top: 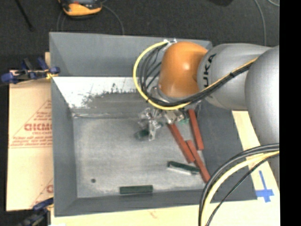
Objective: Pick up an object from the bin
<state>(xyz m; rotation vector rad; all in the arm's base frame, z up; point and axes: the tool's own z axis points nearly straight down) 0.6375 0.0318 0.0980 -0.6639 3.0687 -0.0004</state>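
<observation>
Slip risk at small dark-green lump [142, 134]
Gripper [151, 125] just up-right of it, can't tell jaws; you may knock it away.

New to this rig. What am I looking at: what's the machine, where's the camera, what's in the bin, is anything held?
One camera looks down on a grey metal bin from above and a little to the side. The big silver shape coming in from the right is a robot arm. The orange cover and the cables looped around it are part of the arm. At its tip is the gripper, low over the bin floor near the back wall.

Just beside the gripper lies a small dark green thing; I cannot tell whether it is held. Also on the floor are three long reddish sticks to the right, a dark green stick below them, and a flat dark green bar by the front wall.
</observation>
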